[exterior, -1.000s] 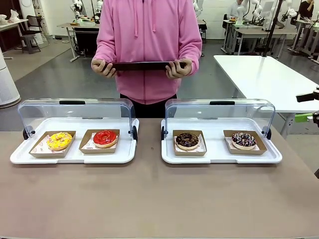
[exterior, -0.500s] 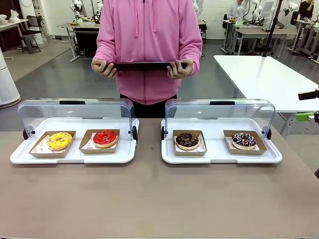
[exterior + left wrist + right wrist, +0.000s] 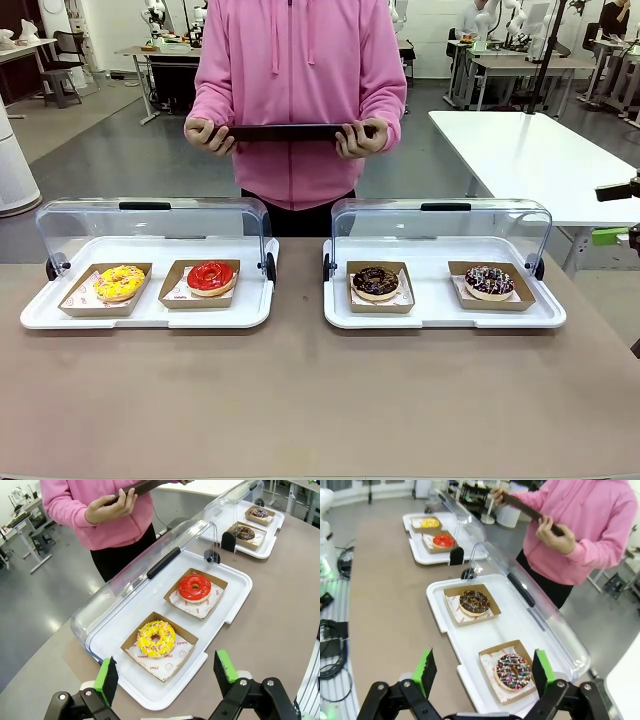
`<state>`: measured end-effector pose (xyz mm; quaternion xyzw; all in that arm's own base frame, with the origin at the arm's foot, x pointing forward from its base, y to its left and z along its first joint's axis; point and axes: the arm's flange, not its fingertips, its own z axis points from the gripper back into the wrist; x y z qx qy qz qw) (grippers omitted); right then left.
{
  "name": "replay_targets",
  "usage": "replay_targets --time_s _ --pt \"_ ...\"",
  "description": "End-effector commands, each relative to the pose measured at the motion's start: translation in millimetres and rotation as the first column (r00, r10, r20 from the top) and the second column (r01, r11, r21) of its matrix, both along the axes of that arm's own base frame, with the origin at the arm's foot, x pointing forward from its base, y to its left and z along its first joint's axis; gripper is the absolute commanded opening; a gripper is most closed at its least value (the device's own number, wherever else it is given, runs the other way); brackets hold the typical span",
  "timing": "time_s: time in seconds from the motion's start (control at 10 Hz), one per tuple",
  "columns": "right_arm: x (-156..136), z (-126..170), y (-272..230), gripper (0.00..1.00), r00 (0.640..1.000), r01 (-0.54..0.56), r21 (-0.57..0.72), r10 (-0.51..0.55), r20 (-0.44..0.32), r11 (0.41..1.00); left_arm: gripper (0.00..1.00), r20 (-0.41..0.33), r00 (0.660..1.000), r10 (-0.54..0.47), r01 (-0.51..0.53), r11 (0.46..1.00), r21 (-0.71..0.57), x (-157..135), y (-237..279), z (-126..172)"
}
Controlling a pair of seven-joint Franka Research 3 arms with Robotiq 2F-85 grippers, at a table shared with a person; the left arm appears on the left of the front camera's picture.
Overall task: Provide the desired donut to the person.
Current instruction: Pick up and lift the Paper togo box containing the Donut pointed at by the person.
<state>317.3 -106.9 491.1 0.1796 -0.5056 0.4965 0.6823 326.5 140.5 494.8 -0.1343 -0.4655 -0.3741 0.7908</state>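
Person (image 3: 297,100) at far side of table (image 3: 300,400) holding dark board (image 3: 290,131), yellow donut (image 3: 120,282), red donut (image 3: 210,277), chocolate donut (image 3: 376,282), sprinkled donut (image 3: 489,282) in open trays (image 3: 150,318) on table, left gripper (image 3: 162,677), right gripper (image 3: 482,672) both spread wide above table

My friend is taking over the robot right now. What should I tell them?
Left gripper: open, empty, near the yellow donut.
Right gripper: open, empty, near the sprinkled donut.
Red donut shares the left tray, chocolate donut the right tray; both lids up.
The person holds a dark board in both hands.
Done: nothing picked.
Left: pick the wanted donut, hand it over.
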Motion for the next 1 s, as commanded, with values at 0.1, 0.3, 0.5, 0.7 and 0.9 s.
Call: replay_targets --time_s 0.1,0.3,0.5,0.7,0.9 --pt "-0.4 -0.3 -1.1 1.0 1.0 0.001 -0.01 -0.002 -0.012 1.0 1.0 -0.006 1.0 0.001 -0.001 1.0 0.002 -0.1 -0.2 -0.2" --pt "-0.4 -0.3 -1.1 1.0 1.0 0.001 -0.01 -0.002 -0.012 1.0 1.0 -0.006 1.0 0.001 -0.001 1.0 0.002 -0.1 -0.2 -0.2" --pt "-0.4 -0.3 -1.1 1.0 1.0 0.001 -0.01 -0.002 -0.012 1.0 1.0 -0.006 1.0 0.001 -0.001 1.0 0.002 -0.1 -0.2 -0.2" --pt "-0.4 -0.3 -1.1 1.0 1.0 0.001 -0.01 -0.002 -0.012 1.0 1.0 -0.006 1.0 0.001 -0.001 1.0 0.002 -0.1 -0.2 -0.2" --pt "-0.4 -0.3 -1.1 1.0 1.0 0.001 -0.01 -0.002 -0.012 1.0 1.0 -0.006 1.0 0.001 -0.001 1.0 0.002 -0.1 -0.2 -0.2"
